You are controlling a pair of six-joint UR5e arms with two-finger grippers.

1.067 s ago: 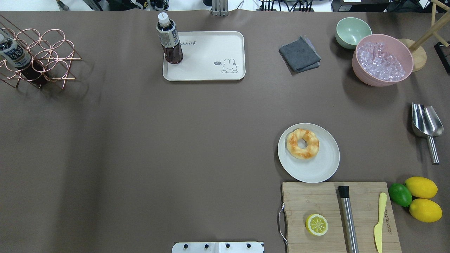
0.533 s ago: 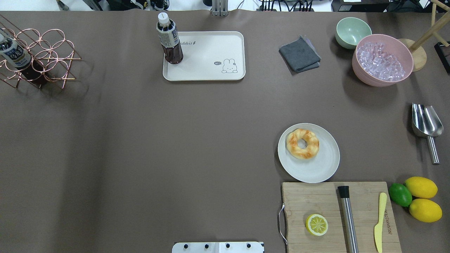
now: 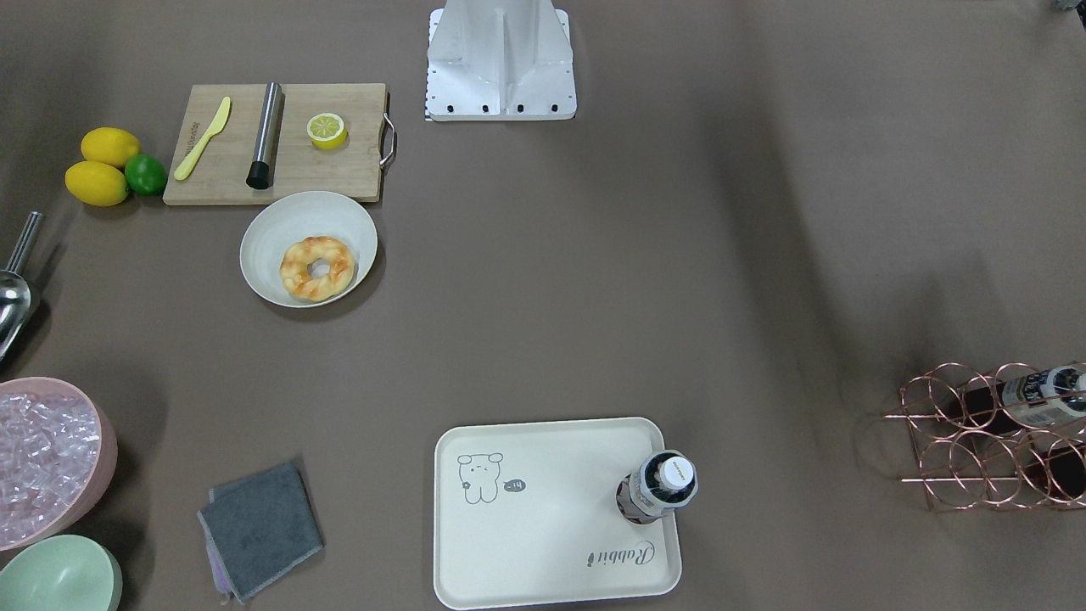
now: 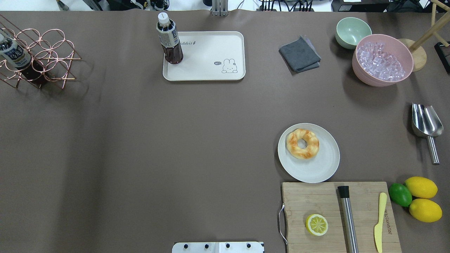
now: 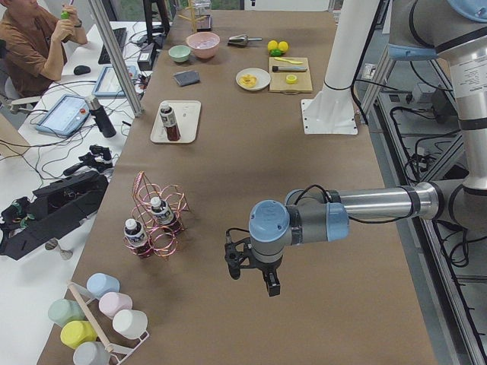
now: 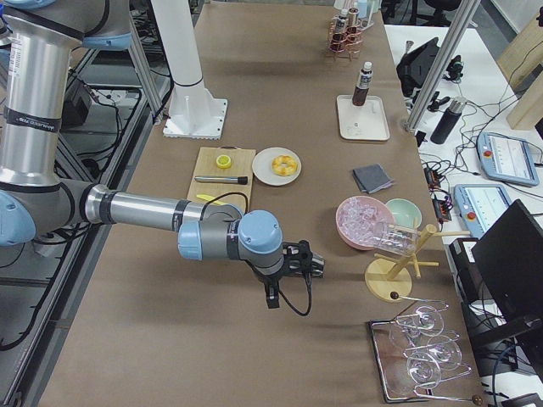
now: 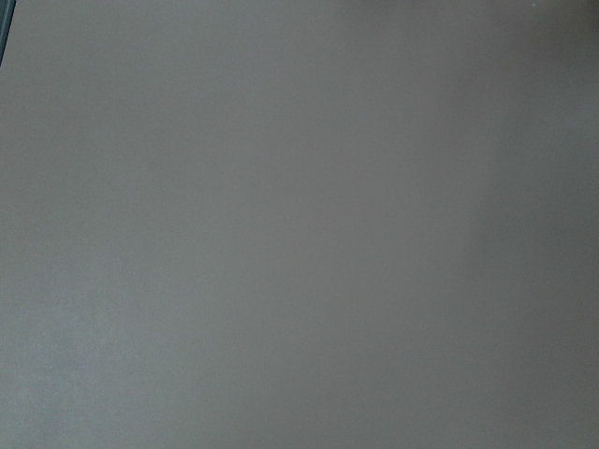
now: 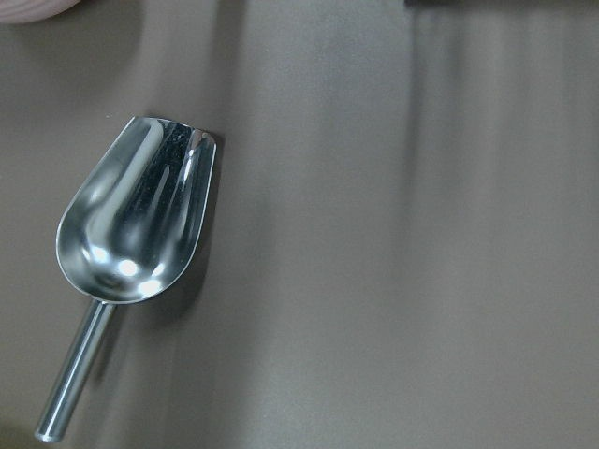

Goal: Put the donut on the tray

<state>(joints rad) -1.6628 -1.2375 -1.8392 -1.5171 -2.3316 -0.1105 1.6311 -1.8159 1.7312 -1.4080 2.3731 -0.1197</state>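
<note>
Nothing moved: donut (image 4: 302,143) on plate (image 4: 321,168); left arm (image 5: 373,204), right arm (image 6: 144,209) outstretched.

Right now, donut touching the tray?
Apart. Overhead view: donut sits on the round plate, wide bare tablecloth between it and the tray.

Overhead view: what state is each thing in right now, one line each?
donut: flat on the white plate, not on tray
tray: holds only the bottle
bottle: upright, capped
pink bowl: full of ice
green bowl: empty
scoop: empty, lying flat
lemon half: cut face up
left claw: cannot tell
right claw: cannot tell
</note>
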